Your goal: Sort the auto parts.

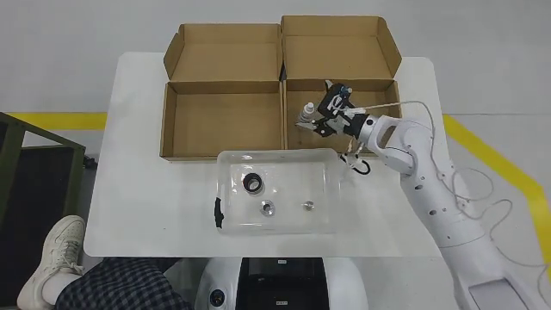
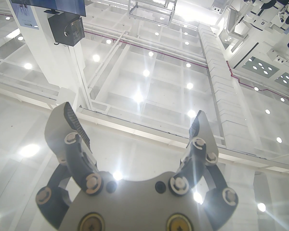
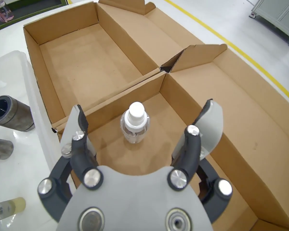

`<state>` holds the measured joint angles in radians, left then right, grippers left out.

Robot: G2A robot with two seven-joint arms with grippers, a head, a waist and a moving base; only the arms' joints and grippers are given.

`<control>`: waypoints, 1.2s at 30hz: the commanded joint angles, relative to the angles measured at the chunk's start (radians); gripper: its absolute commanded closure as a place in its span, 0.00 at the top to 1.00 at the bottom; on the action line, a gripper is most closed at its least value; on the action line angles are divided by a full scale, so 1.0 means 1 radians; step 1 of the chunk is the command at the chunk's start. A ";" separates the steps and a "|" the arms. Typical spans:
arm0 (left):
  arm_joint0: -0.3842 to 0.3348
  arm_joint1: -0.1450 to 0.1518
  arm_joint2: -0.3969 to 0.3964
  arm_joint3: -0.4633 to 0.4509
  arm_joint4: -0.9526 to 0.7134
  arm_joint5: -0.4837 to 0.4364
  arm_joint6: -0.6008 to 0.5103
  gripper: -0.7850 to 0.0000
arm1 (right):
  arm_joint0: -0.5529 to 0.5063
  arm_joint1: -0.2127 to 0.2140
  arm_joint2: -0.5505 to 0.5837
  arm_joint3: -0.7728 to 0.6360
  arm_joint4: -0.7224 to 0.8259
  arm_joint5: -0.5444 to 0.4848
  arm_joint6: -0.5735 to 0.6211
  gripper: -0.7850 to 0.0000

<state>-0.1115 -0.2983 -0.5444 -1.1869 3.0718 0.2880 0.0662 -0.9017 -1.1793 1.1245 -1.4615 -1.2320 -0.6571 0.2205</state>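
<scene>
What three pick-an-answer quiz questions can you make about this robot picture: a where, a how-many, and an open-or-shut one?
1. Where is the little bottle? A on the floor; B in a cardboard box; C on a shelf.
2. How many cardboard boxes are there? A one; B two; C four.
3. The right gripper is: A open; B shut on the bottle; C shut on a screw.
Answers: 1 B, it stands upright on the box floor. 2 B, two sit side by side. 3 A, its fingers are spread and touch nothing.
</scene>
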 commanded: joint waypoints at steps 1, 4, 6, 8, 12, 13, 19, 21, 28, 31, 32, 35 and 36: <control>0.000 0.000 0.000 0.000 0.000 0.000 0.000 1.00 | -0.024 0.008 0.026 -0.061 -0.011 -0.009 0.002 0.98; 0.000 0.000 0.000 0.000 0.000 0.000 0.000 1.00 | -0.066 0.019 0.058 -0.156 -0.025 -0.037 0.012 0.99; 0.000 0.000 0.000 0.000 0.000 0.000 0.000 1.00 | -0.094 0.026 0.077 -0.218 -0.028 -0.057 0.021 1.00; 0.000 0.000 0.000 0.000 0.000 0.000 0.000 1.00 | -0.123 0.032 0.091 -0.274 -0.022 -0.080 0.024 1.00; 0.000 0.000 0.000 0.000 0.000 0.000 0.000 1.00 | -0.177 0.042 0.111 -0.357 0.006 -0.161 0.015 0.99; 0.000 0.000 0.000 0.000 0.000 0.000 0.000 1.00 | -0.189 0.045 0.115 -0.372 0.013 -0.179 0.018 0.99; 0.000 0.000 0.000 0.000 0.000 0.000 0.000 1.00 | -0.272 0.061 0.129 -0.471 -0.002 -0.242 0.063 0.96; 0.000 0.000 0.000 0.000 0.000 0.000 0.000 1.00 | -0.298 0.066 0.130 -0.493 -0.004 -0.265 0.084 0.98; 0.000 0.000 0.000 0.000 0.000 0.000 0.000 1.00 | -0.353 0.081 0.129 -0.532 -0.013 -0.314 0.176 0.98; 0.000 0.000 0.000 0.000 0.000 0.000 0.000 1.00 | -0.364 0.087 0.114 -0.547 -0.046 -0.340 0.236 0.99; 0.000 0.000 0.000 0.000 0.000 0.000 0.000 1.00 | -0.365 0.089 0.109 -0.548 -0.057 -0.344 0.256 1.00; 0.000 0.000 0.000 0.000 0.000 0.000 0.000 1.00 | -0.363 0.092 0.092 -0.541 -0.071 -0.346 0.300 1.00; 0.000 0.000 0.000 0.000 0.000 0.000 0.000 1.00 | -0.360 0.093 0.086 -0.538 -0.078 -0.347 0.317 1.00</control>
<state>-0.1115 -0.2983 -0.5444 -1.1869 3.0718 0.2880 0.0662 -1.2647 -1.0870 1.2152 -2.0026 -1.3058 -1.0031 0.5230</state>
